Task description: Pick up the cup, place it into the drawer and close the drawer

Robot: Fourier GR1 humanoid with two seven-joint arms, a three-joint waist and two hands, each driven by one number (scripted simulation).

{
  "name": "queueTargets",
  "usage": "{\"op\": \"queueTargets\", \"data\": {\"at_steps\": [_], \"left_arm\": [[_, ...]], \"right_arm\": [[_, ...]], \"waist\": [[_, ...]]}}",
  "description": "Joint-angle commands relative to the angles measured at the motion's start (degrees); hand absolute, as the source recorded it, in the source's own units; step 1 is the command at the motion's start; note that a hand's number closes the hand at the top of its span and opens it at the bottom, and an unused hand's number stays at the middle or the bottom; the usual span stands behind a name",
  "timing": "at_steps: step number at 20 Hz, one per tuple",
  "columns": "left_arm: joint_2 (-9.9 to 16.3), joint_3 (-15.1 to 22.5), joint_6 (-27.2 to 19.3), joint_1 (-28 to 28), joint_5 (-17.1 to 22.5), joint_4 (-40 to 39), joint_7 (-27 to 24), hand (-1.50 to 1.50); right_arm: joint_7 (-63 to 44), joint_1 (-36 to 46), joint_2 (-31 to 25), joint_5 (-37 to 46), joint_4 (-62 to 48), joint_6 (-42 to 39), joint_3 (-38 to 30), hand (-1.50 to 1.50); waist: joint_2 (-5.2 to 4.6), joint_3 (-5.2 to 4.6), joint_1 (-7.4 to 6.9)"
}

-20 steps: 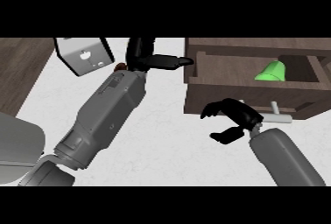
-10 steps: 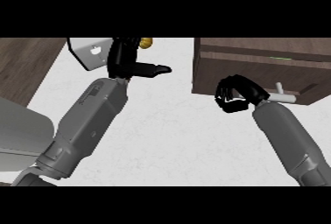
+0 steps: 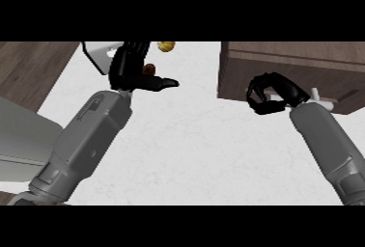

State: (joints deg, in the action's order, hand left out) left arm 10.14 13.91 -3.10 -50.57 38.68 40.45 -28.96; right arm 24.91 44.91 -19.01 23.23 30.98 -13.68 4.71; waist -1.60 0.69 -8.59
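Drawer (image 3: pixel 285 67) now closed versus a second ago, cup no longer visible, right hand (image 3: pixel 271 94) curled with nothing in it against drawer front, pale handle (image 3: pixel 322 102) just beside, left hand (image 3: pixel 132 70) fingers straight, thumb out, over white counter (image 3: pixel 200 144)

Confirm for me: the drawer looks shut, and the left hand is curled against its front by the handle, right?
Not quite. The hand curled against the drawer front by the handle is the right hand, as the head view shows. The left hand is up across the counter, away from the drawer. The drawer does look shut.
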Motion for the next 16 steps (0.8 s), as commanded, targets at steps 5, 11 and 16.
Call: {"op": "queueTargets", "data": {"at_steps": [5, 11, 16], "left_arm": [[1.0, 0.9, 2.6, 1.5, 0.1, 2.0, 1.4, -1.5], [1.3, 0.4, 3.7, 3.0, 0.8, 2.7, 1.2, -1.5], [1.1, 0.9, 4.4, 3.3, 0.7, 3.6, 1.4, -1.5]], "right_arm": [[-4.4, 9.8, -6.5, -2.0, -2.5, 1.9, -5.6, 1.5], [-4.3, 9.1, -9.2, -3.9, -0.5, -2.1, -6.7, 1.5], [-5.2, 8.8, -8.9, -5.1, 0.8, -3.2, -7.1, 1.5]], "waist": [[-1.15, -0.42, -3.25], [-1.37, -0.5, -3.65], [-1.17, -0.5, -4.17]]}}
